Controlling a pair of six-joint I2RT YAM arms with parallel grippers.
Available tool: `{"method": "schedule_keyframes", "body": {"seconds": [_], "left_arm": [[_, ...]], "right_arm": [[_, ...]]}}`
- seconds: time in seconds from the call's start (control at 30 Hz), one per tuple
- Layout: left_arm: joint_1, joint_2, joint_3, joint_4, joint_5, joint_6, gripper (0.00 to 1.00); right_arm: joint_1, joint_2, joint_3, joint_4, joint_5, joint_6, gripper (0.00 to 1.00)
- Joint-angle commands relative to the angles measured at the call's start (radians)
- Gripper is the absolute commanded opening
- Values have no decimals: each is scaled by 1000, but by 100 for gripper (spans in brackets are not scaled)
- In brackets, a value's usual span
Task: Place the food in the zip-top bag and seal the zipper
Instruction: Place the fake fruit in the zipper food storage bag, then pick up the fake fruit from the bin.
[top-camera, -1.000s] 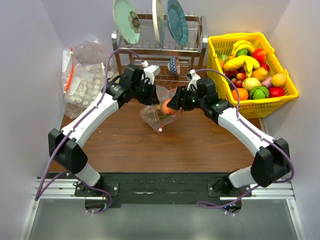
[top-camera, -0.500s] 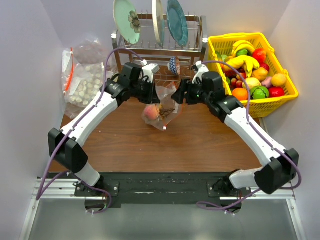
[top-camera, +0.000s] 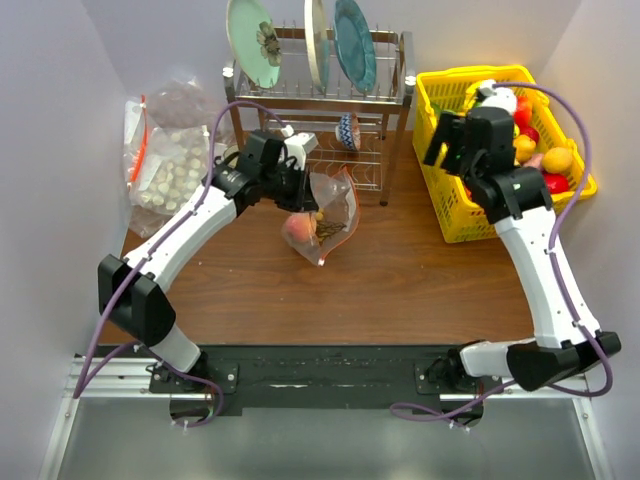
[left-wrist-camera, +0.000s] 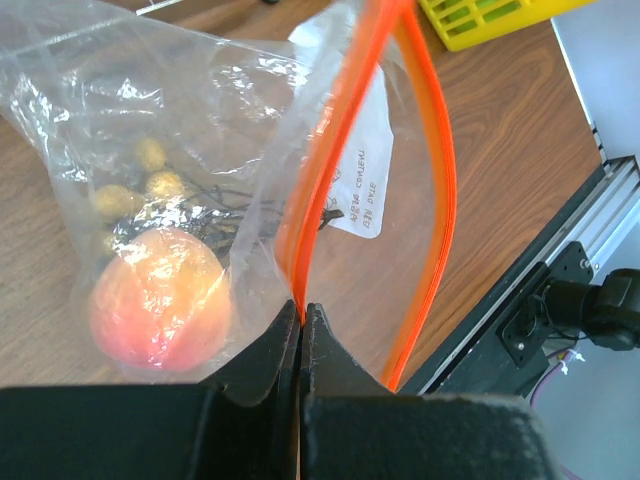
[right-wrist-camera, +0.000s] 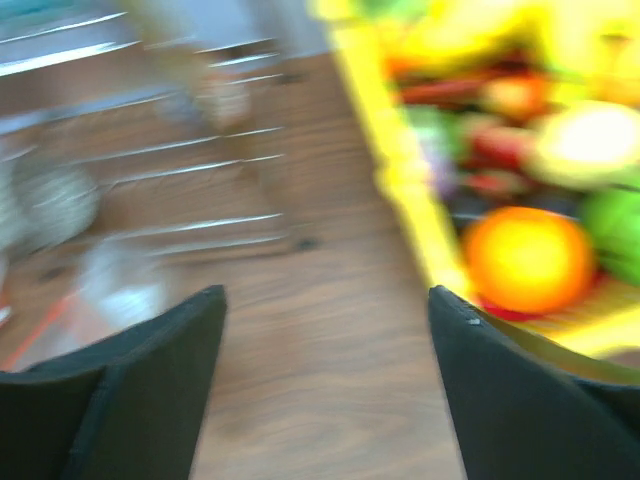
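Observation:
The clear zip-top bag hangs open above the brown table, held up by my left gripper. In the left wrist view the left gripper is shut on one side of the orange-red zipper; the other side bows away, so the mouth gapes. Inside lie a peach-like fruit, also seen from the top, and small brown pieces. My right gripper is open and empty at the left wall of the yellow basket. Its blurred wrist view shows an orange in the basket.
The yellow basket holds bananas and several other toy fruits at the back right. A metal dish rack with plates stands behind the bag. Clear bags of white lumps lean at the back left.
The right gripper let go of the peach-like fruit at the bag's mouth, and it dropped inside. The right arm then swung right to the basket. The left gripper kept its hold.

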Motion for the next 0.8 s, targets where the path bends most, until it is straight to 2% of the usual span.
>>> {"method": "schedule_keyframes", "body": {"seconds": [0.0, 0.03, 0.13, 0.3, 0.43, 0.77], "left_arm": [[6, -51, -43, 68, 9, 16, 0], [6, -53, -55, 73, 12, 16, 0], [6, -59, -67, 82, 26, 20, 0], [6, -74, -81, 85, 27, 31, 0], [6, -83, -99, 94, 41, 31, 0], [6, -112, -138, 123, 49, 25, 0]], "right_arm": [[-82, 29, 38, -120, 183, -2, 91], [-95, 35, 35, -132, 203, 11, 94], [-165, 61, 33, -152, 190, 31, 96], [-282, 98, 52, -170, 79, 67, 94], [-335, 144, 64, -186, 42, 151, 95], [-411, 246, 45, -180, -142, 236, 94]]}}
